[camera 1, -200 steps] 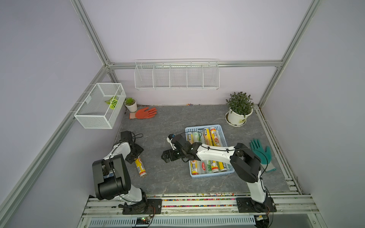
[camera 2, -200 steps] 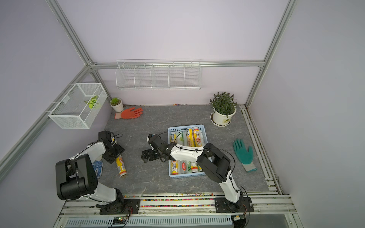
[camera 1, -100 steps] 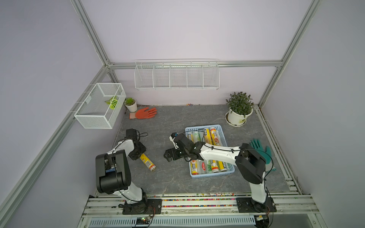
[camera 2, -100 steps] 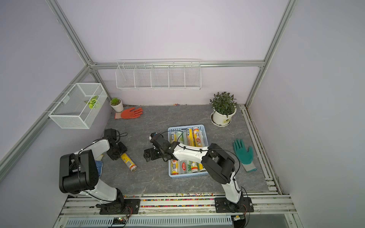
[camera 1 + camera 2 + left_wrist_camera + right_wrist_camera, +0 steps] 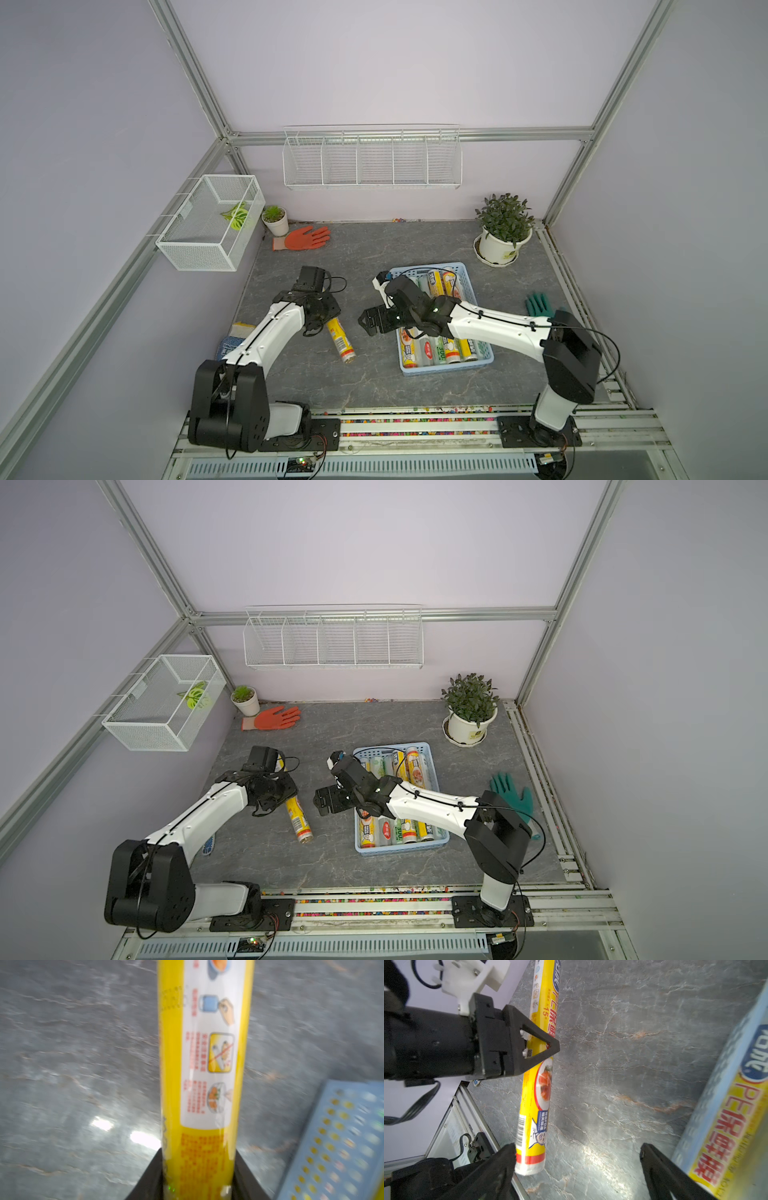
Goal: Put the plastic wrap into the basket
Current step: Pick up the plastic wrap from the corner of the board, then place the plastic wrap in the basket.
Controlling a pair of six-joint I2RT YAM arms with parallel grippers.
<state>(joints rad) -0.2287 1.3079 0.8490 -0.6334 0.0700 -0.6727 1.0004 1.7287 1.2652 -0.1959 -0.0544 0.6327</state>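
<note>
Yellow roll (image 5: 340, 341) is now sitting clamped near its middle in the left gripper (image 5: 322, 317), whose jaws have just closed on it. It is held in the air outside the basket (image 5: 449, 369), nearer than before. Beside it the right gripper (image 5: 369, 326) is hanging wide open and empty, so carrying it over likely comes next.

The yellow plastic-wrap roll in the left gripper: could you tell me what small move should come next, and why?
Probably carry it right, over the basket: the left gripper is shut near the middle of the long yellow printed plastic-wrap roll, which is held in the air outside the light-blue perforated plastic basket.
</note>
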